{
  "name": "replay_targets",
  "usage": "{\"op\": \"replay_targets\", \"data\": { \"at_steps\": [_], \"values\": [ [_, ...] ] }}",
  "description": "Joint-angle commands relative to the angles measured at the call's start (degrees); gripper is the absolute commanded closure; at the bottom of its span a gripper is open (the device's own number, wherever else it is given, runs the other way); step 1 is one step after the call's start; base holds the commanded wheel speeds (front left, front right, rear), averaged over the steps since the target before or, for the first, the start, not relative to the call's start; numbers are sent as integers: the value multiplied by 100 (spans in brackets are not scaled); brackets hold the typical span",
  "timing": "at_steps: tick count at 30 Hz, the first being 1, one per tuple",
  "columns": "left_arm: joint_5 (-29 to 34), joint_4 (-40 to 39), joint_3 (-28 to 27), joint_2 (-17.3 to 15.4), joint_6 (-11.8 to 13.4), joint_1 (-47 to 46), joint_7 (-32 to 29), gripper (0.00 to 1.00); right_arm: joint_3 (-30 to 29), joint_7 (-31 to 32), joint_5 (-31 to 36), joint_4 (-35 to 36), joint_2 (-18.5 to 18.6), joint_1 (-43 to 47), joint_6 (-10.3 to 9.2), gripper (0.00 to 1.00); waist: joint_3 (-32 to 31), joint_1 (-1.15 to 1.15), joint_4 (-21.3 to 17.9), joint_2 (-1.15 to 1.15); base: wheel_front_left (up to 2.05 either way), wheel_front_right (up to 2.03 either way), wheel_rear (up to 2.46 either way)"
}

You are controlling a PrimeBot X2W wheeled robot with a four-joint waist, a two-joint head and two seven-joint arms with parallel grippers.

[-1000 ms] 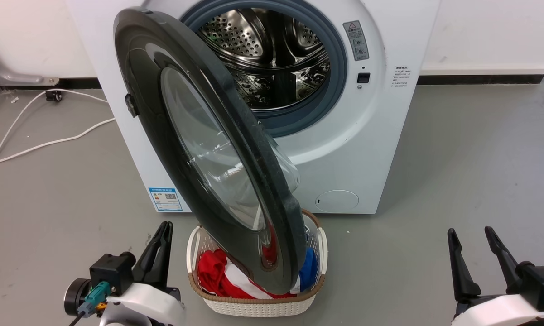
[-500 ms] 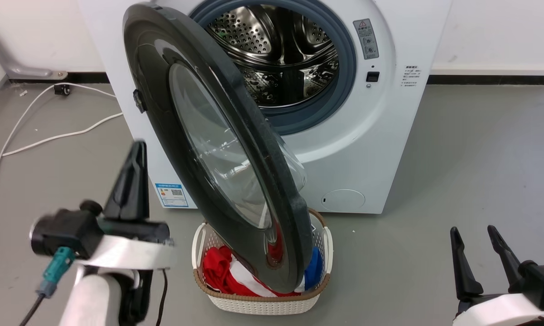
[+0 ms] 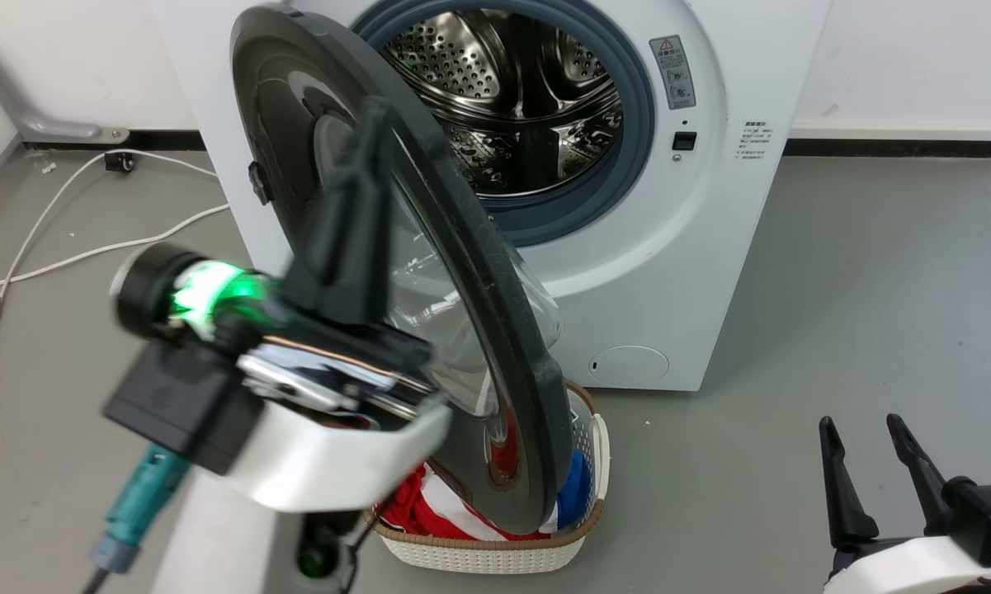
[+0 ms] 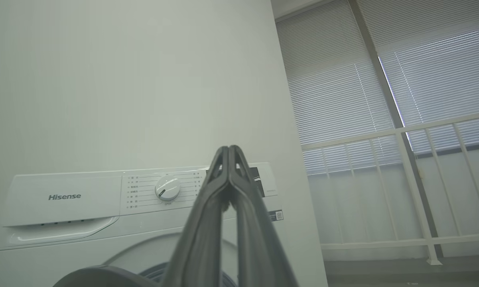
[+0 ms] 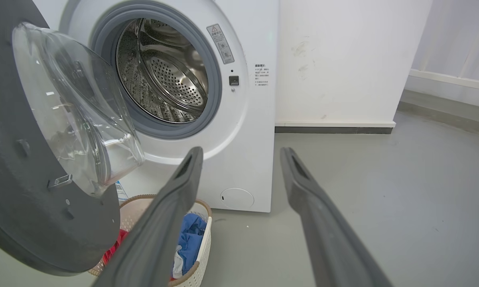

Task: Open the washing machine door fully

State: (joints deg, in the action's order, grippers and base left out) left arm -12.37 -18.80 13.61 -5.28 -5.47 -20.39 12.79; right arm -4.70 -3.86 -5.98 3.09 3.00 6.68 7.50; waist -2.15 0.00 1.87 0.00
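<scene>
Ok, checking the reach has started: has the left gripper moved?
Yes. The left gripper has risen from floor level beside the laundry basket to well above it, across the washing machine door.

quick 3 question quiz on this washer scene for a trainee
1. True or false: the left gripper is shut.
2. What stands under the lower edge of the door? A) a basket B) a bucket C) a stool
3. Fill in: the jaws of the right gripper stand ____.

Key: 1 true; 2 A; 3 open
</scene>
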Motion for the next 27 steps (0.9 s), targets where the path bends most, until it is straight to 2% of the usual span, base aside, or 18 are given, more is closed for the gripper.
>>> {"op": "replay_targets", "data": {
  "at_steps": [1,6,14,21,27],
  "values": [
    [-47,-95,206,43,-16,-114,-70,100,12,-31,-16,-25,-22,-86,-1,0,-7,0,-7,0,0,0,0],
    [-337,-173,1047,155,-78,-154,-423,100,21,-33,-23,-35,-22,-85,-1,0,-6,0,-44,0,0,0,0],
    [-837,218,2096,178,-113,311,-1285,100,3,-33,-31,-63,-22,-47,-1,0,29,0,-92,0,0,0,0],
    [-1191,850,2521,68,-10,932,-2113,100,-75,-58,-64,-95,-21,-36,-1,0,61,0,-85,0,0,0,0],
    [-1095,1536,2608,66,150,1031,-2158,100,-60,-69,-67,-133,-21,-88,-1,0,80,0,-120,0,0,0,0]
  ]
}}
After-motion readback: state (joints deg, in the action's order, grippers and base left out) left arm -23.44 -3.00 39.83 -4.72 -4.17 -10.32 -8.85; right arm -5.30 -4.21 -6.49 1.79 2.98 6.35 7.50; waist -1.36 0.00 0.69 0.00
